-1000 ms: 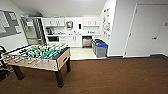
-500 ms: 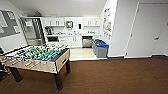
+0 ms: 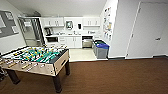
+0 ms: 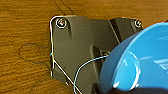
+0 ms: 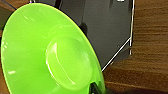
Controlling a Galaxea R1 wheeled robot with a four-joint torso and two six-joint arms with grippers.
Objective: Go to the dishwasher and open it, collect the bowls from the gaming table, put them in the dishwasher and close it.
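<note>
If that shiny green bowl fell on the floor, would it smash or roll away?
Probably no smash: the green bowl looks like glossy plastic, so likely light and tough. Its round rim might let it roll or wobble. The shiny surface could be slippery to grip.

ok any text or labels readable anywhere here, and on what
None can be read.
Papers on the white wall: too blurred.
Sheets on the grey pinboard: too blurred.
Blue bowl and green bowl: no markings visible.
</note>
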